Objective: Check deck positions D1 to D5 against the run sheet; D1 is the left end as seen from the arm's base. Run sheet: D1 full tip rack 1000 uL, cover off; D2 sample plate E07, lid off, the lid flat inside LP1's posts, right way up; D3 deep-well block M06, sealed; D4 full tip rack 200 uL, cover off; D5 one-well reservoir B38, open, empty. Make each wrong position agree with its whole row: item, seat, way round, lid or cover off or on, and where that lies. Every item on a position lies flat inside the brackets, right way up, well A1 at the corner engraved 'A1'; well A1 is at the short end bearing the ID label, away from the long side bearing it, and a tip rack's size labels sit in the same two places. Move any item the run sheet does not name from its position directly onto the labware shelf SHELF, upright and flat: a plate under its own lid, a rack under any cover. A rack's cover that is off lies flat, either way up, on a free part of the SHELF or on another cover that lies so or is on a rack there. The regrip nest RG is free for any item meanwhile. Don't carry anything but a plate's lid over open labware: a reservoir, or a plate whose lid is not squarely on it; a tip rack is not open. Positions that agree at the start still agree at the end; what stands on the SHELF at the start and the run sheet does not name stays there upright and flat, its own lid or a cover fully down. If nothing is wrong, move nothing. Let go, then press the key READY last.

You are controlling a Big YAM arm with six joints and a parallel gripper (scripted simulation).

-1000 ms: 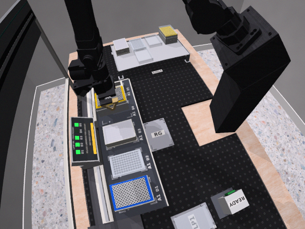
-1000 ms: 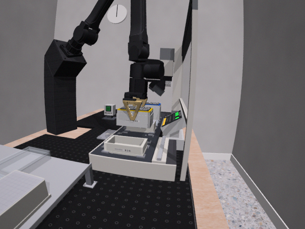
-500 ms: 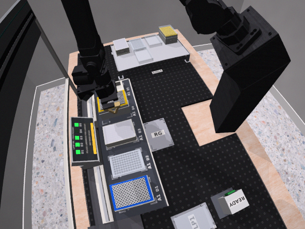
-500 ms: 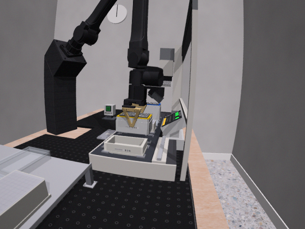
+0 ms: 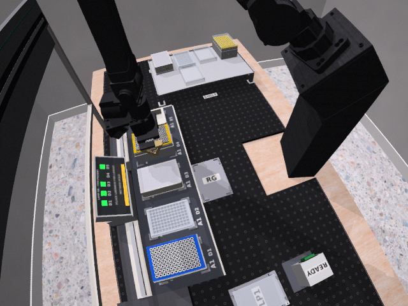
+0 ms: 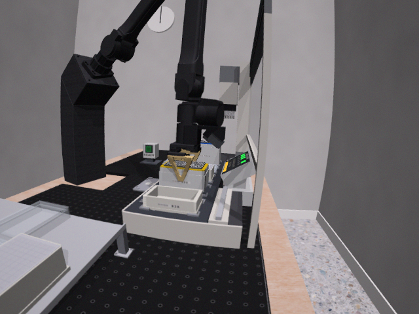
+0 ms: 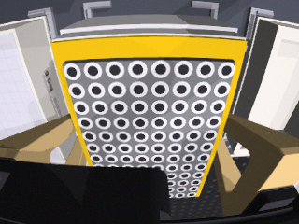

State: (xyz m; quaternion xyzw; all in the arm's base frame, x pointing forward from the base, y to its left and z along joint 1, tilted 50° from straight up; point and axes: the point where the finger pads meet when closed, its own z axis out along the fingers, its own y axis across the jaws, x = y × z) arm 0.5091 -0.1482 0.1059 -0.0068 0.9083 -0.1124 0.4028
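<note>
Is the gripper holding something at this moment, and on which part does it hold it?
Yes. The gripper holds the yellow tip rack at D4, its tan fingers pressing on the rack's two long sides.

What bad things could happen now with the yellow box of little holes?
1. The end effector is shut on the yellow-rimmed tip rack at D4. If it lets go before the rack lies flat inside the brackets, the rack may sit crooked.
2. The open white one-well reservoir stands right beside it at D5. Swinging the rack that way would carry it over open labware.
3. The green D4 light on the slanted status panel looks dark, so the seat may not count yet.
</note>
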